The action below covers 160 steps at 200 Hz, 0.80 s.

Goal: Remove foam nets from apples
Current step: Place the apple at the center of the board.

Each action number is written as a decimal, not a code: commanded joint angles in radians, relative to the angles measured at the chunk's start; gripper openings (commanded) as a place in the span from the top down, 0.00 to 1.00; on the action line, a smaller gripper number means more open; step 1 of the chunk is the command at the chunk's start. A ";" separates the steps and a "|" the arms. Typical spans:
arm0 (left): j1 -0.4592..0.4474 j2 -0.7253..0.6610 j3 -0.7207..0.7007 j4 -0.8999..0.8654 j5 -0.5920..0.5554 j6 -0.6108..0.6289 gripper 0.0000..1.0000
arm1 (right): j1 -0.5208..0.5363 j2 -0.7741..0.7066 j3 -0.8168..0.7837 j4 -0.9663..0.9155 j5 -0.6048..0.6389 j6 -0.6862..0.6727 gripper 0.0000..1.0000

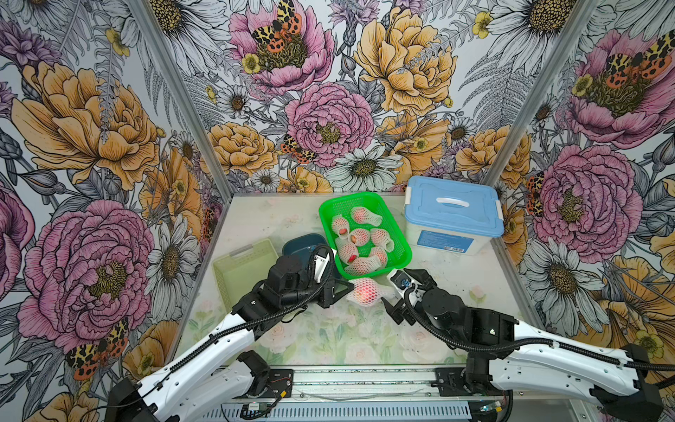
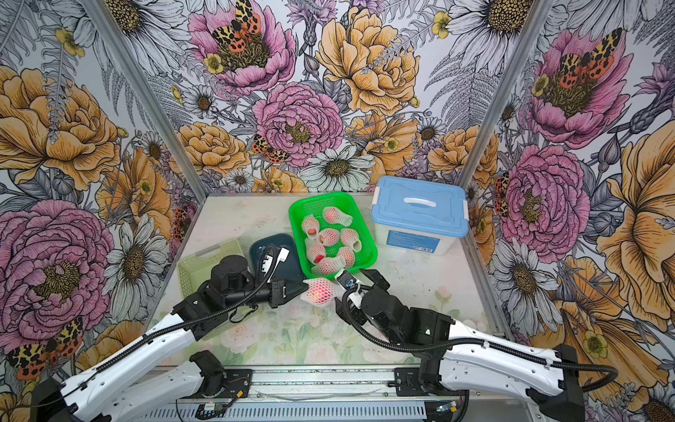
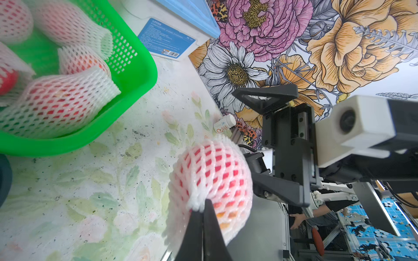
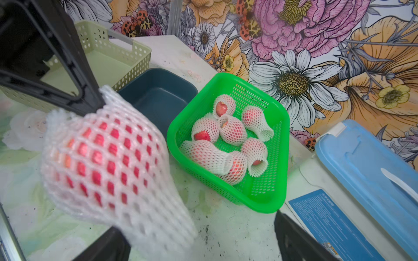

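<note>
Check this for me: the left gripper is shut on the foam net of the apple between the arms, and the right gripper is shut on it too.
One part is wrong. The left gripper is shut on the foam net of the apple, but the right gripper is open: the right wrist view shows its jaws standing wide apart, the net's loose end between them.

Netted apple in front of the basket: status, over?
Left pincer shut on foam net end. Right pincer open, astride the other end. Apple inside, net not off. Green basket close behind, not in the way.
</note>
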 commanded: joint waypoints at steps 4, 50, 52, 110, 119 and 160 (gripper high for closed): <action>-0.007 -0.040 -0.057 0.183 -0.090 -0.082 1.00 | -0.031 -0.028 0.065 0.014 -0.104 0.192 0.00; -0.008 -0.133 -0.097 0.230 -0.251 -0.086 1.00 | -0.144 -0.006 0.103 0.014 -0.370 0.355 0.00; -0.009 -0.138 -0.099 0.231 -0.260 -0.086 1.00 | -0.148 -0.004 0.105 0.014 -0.378 0.361 0.00; -0.009 -0.276 -0.213 0.393 -0.337 -0.091 1.00 | -0.315 0.113 0.114 0.125 -0.624 0.678 0.06; -0.012 -0.282 -0.227 0.411 -0.336 -0.087 1.00 | -0.315 0.116 0.098 0.210 -0.656 0.718 0.06; -0.032 -0.289 -0.240 0.444 -0.325 -0.049 1.00 | -0.394 0.174 0.032 0.614 -0.855 0.968 0.05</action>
